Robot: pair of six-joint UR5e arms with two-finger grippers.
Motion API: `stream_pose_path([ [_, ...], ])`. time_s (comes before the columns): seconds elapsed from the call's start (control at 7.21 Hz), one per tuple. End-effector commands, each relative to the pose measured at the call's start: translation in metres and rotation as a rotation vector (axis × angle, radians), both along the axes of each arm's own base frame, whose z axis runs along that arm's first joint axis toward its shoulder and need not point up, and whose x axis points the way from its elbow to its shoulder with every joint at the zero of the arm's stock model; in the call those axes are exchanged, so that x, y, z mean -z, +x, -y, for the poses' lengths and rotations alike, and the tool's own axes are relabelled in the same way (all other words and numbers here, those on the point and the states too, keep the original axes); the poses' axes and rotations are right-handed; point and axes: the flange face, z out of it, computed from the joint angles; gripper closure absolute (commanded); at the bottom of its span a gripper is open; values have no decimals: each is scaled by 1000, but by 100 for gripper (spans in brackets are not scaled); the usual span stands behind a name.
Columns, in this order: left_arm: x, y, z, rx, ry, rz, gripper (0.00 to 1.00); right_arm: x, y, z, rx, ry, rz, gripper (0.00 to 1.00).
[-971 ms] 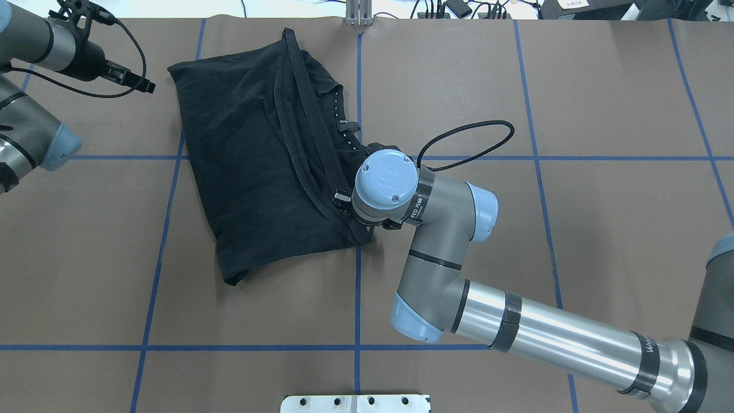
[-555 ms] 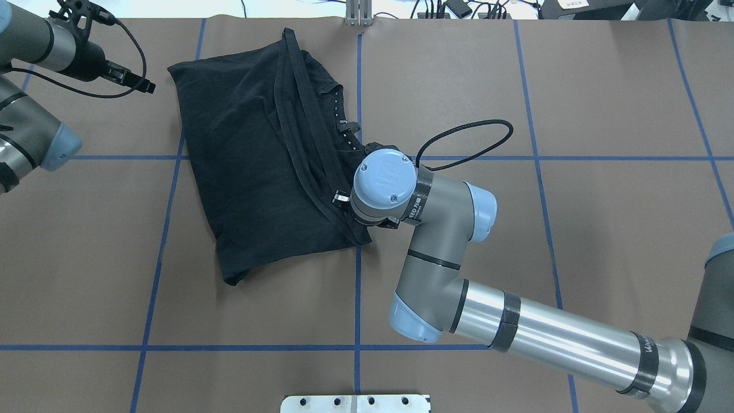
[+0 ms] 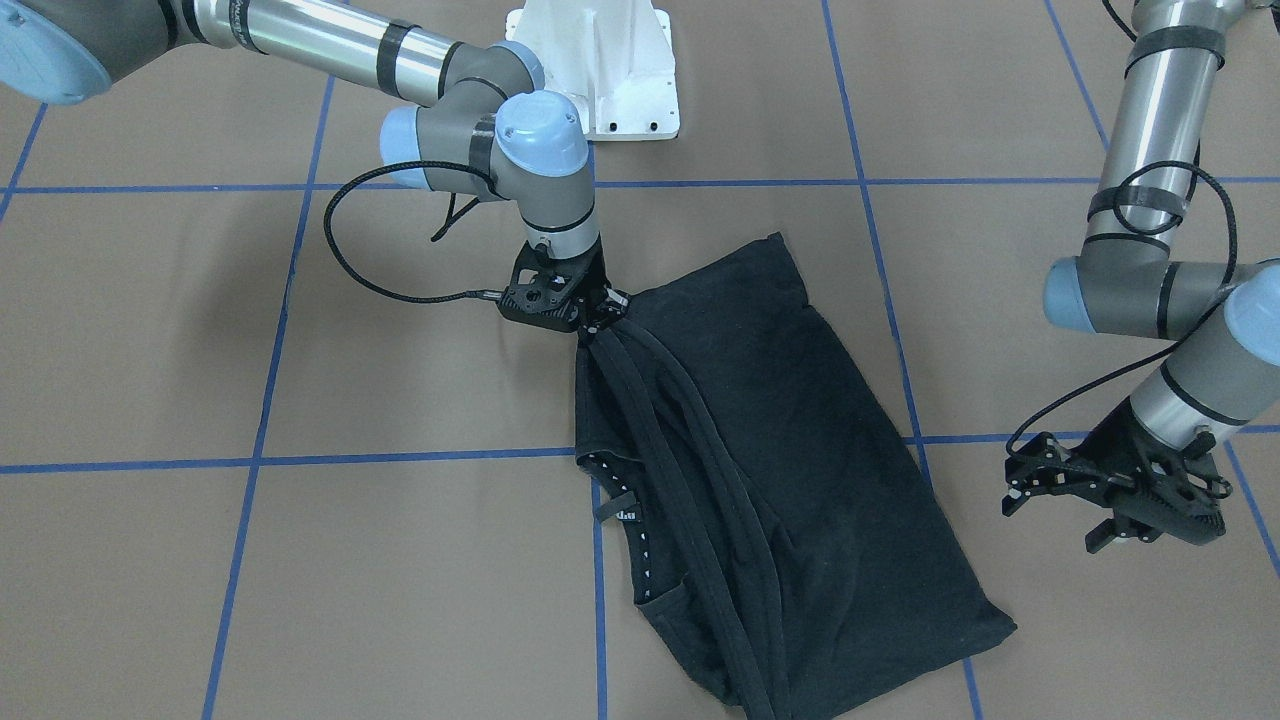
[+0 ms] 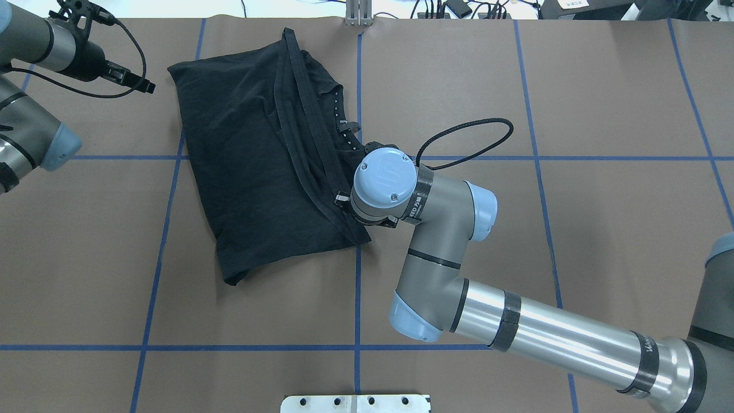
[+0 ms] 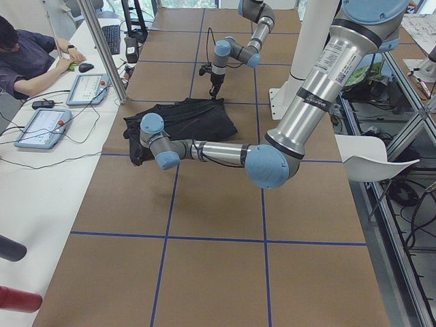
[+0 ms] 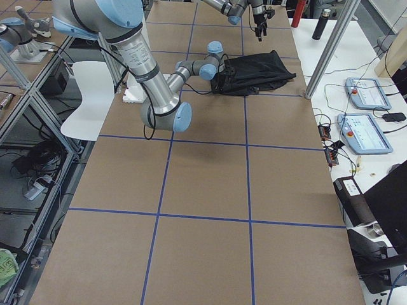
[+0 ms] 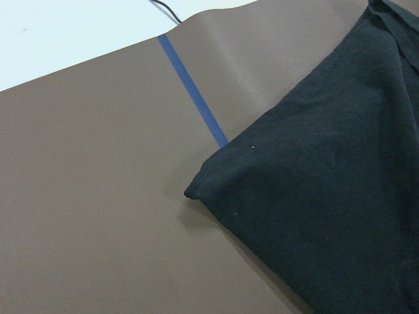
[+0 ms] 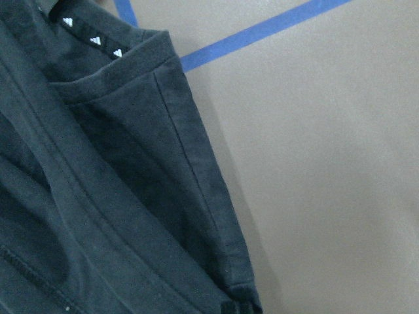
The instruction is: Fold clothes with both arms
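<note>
Currently, shirt (image 3: 800,450): black, folded to a rough rectangle, flat on the table (image 3: 300,350). In the overhead view it sits left of the centre tape line (image 4: 358,298), running from near the far edge to past the cross line.
fold: hem bands run lengthwise down the side nearest the centre line. The plain black panel faces up on the other side.
collar (image 3: 625,500): at the edge on the right arm's side, with an inner strip of small white marks showing.
right gripper (image 3: 590,318): down at the shirt corner nearest the robot. The hem bands bunch together into its tip, so it reads as clamped on the shirt. The fingertips themselves are hidden by fabric.
right wrist view: seam and sleeve hem up close, brown table beside them.
left gripper (image 4: 143,85): above bare table, just beside the far corner of the shirt and not touching it. It carries nothing. The jaws are wide open.
left wrist view: shirt corner (image 7: 193,191) lying on the table next to a blue tape line.
base (image 3: 600,70): white, at the robot side.
person (image 5: 27,54): seated at the side desk, exterior left view.
</note>
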Motion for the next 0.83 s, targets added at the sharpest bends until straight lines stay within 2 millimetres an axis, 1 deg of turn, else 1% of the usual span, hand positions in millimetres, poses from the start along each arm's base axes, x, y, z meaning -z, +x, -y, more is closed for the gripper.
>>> stream_pose_path([
  [0.0, 0, 0, 0, 0, 2, -1, 0, -1, 3, 4, 11, 24, -9, 11],
  [0.14, 1, 0, 0, 0, 3, -2, 0, -5, 2, 5, 21, 41, -22, 2],
  [0.28, 1, 0, 0, 0, 3, -2, 0, -12, -2, 7, 11, 44, -39, 2],
  [0.69, 1, 0, 0, 1, 3, -3, 0, -5, -4, 7, 12, 48, -32, 2],
])
